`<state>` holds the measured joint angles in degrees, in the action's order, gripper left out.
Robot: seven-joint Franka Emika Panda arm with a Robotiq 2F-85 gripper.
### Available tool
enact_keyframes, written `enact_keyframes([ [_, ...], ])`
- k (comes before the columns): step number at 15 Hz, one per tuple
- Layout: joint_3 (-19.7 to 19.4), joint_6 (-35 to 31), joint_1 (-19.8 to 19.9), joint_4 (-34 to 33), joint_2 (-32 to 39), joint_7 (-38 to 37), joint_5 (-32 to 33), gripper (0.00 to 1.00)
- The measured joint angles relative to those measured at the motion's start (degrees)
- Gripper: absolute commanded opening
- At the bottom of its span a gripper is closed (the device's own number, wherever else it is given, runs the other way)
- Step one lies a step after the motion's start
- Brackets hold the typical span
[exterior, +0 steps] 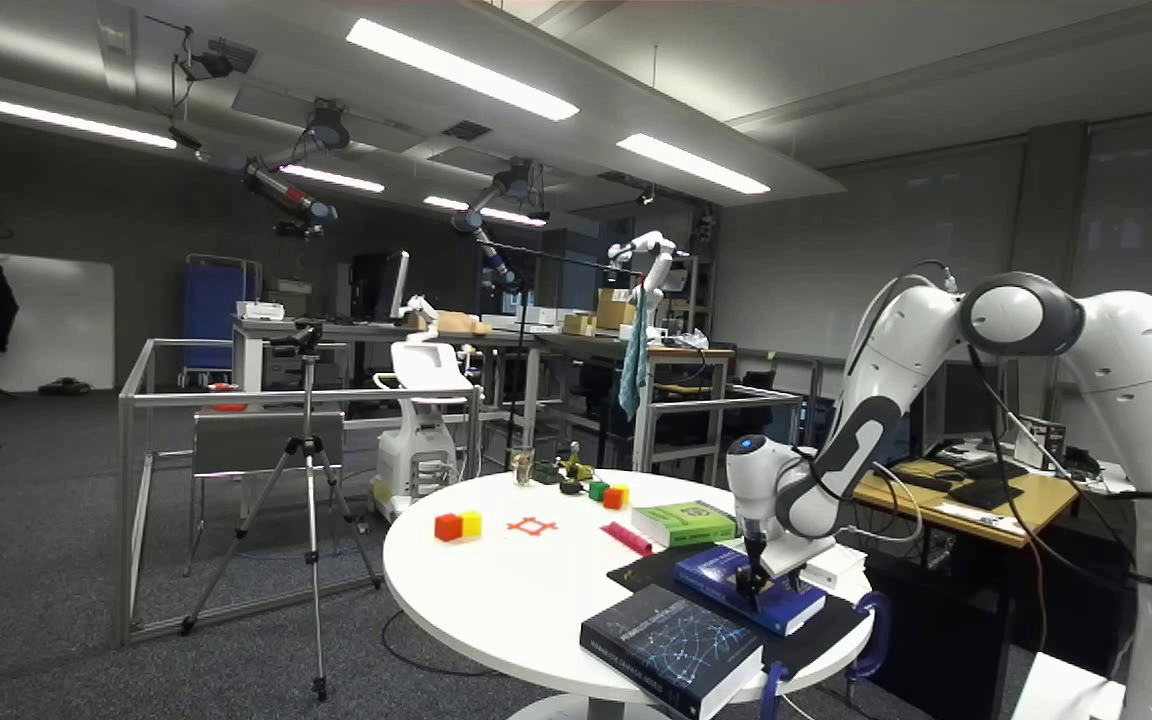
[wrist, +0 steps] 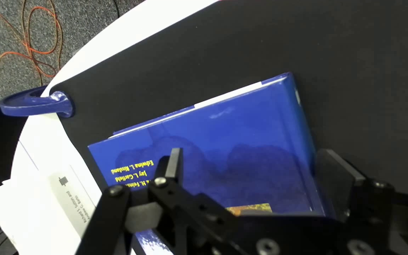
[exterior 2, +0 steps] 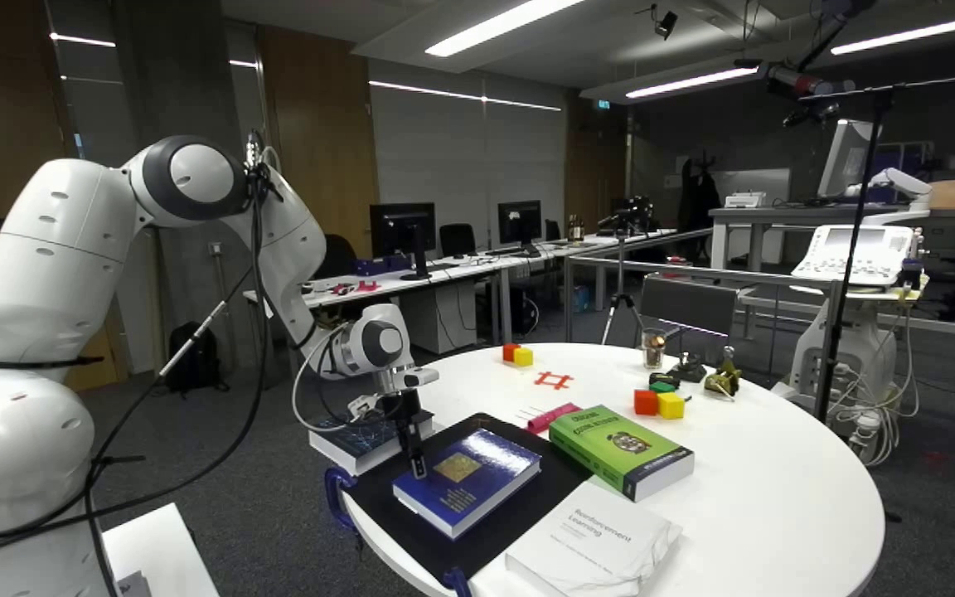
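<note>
My gripper (wrist: 250, 159) is open over a blue hardback book (wrist: 225, 127), with nothing gripped. In the wrist view the left finger stands above the cover, near yellow lettering. The right finger is just outside the spine edge, over the black mat (wrist: 190, 74). Whether either finger touches the book cannot be told. Both exterior views show the book lying flat on the mat, the gripper (exterior: 774, 585) pointing down at it. The gripper (exterior 2: 416, 464) hides a small part of the book (exterior 2: 486, 468). Its lower portion is covered by the gripper body in the wrist view.
A dark thick book (exterior: 671, 640) lies beside the mat, and a green book (exterior 2: 610, 444) and white book (exterior 2: 589, 535) lie on the other sides. Blue clamps (wrist: 37, 104) grip the table edge. Coloured cubes (exterior 2: 658, 405) and a pink item (exterior 2: 552, 417) are farther back.
</note>
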<state>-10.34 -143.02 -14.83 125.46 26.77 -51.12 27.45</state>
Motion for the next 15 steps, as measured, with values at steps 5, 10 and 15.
enact_keyframes([
  [5,-0.53,-0.61,0.11,0.34,-0.84,-0.18,0.0,1.0],
  [10,-0.86,-3.62,0.61,0.46,-3.82,-1.36,-0.01,1.0],
  [15,-2.9,-8.07,3.22,1.24,-8.73,-1.26,0.78,1.0],
])
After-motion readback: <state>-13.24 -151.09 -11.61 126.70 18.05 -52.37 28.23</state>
